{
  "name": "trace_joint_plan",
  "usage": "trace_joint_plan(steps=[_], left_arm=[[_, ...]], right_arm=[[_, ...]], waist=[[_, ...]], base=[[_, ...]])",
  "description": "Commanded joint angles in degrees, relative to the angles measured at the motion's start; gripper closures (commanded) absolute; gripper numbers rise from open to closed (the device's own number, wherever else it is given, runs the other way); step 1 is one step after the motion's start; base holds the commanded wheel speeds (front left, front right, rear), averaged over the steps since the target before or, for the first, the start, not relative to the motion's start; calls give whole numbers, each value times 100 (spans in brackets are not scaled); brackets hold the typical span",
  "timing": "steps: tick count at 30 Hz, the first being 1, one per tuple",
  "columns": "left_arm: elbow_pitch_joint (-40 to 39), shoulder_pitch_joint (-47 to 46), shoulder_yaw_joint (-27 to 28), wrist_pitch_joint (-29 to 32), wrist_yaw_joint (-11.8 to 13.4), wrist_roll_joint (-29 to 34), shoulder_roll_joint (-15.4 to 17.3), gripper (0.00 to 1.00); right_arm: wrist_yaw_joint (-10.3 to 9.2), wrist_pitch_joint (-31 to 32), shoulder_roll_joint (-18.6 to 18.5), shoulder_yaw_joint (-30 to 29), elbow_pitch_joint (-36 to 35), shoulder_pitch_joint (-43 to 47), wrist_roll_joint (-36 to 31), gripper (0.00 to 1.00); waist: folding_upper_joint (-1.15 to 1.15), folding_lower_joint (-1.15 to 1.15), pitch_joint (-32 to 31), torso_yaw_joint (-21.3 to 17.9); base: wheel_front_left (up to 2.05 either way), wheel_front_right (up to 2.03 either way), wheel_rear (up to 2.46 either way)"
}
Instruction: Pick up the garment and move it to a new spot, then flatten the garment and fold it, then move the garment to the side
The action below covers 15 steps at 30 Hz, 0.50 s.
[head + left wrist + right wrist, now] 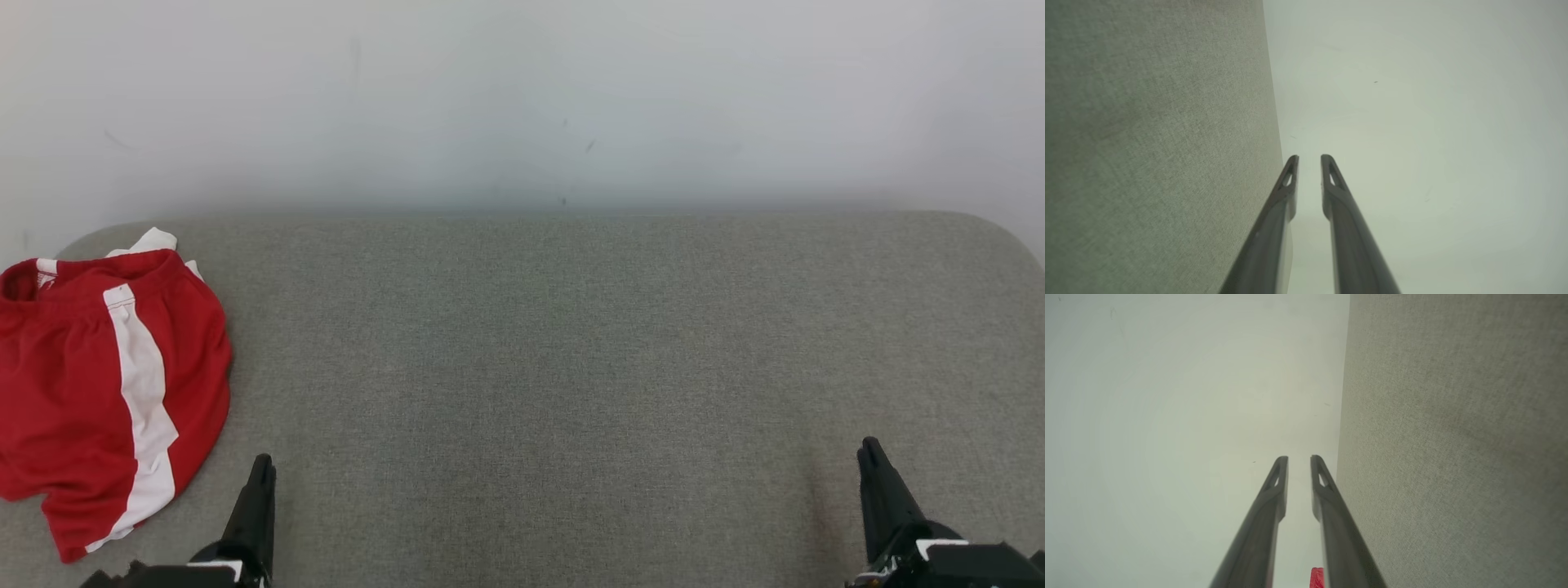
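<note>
The garment (98,384), red shorts with a white side stripe, lies bunched on the grey fabric surface (555,367) at the far left of the head view. My left gripper (261,467) is held above the surface just right of the garment's near corner, apart from it. My right gripper (872,451) is held above the surface at the far right. In the left wrist view the left gripper (1309,157) has its fingers nearly together with nothing between them. The right gripper (1299,458) looks the same in the right wrist view, and a small red sliver (1316,577) shows at the bottom edge.
A pale wall (522,98) rises behind the grey surface. The surface's back corners are rounded, and its wide middle stretches between my two grippers.
</note>
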Motion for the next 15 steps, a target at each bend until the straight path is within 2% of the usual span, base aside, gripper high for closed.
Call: trace_joint_plan(steps=[1,10,15], left_arm=[[57,38,1,-1,0,0,-11,0],[1,148,-42,-199,-9,149,-16,0],[-82,181,-52,-336,-16,416,-12,0]], right_arm=[[-8,1,28,7,66,28,0,0],[-7,-137,103,122,86,85,-184,0],[-6,-234,142,168,95,77,-566,0]], waist=[[0,0,1,0],[0,0,14,-1],[0,0,26,-3]], base=[[0,0,0],[0,0,0],[0,0,0]])
